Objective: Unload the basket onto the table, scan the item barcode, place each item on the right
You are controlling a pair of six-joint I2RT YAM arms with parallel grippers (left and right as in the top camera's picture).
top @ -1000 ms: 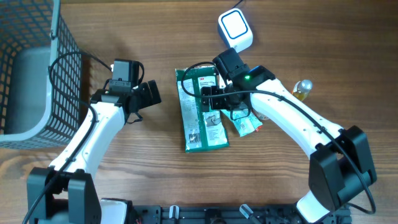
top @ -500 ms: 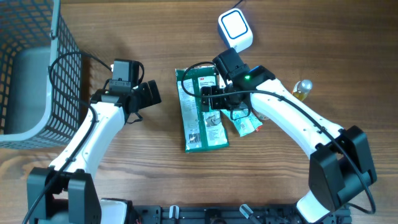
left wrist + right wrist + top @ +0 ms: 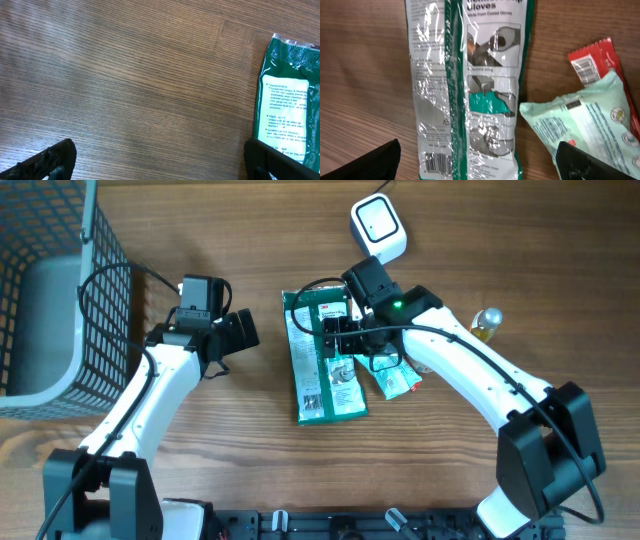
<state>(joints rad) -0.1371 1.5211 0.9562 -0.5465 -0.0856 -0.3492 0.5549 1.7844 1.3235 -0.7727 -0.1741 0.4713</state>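
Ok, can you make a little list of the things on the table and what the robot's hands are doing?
left hand: open, over bare table
right hand: open, over the green glove pack
barcode: showing on the glove pack's upper side
scanner: white, apart from the glove pack
pale green packet: partly covering a red packet
basket: plastic, far left

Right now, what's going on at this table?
The right arm's fingers hang wide open over the green gloves pack, which lies flat on the wooden table with its barcode face up. Nothing is gripped yet. The left arm's fingers are open too, over bare wood to the pack's left. The white scanner sits beyond the pack, and a red packet and a pale green pouch lie beside it.
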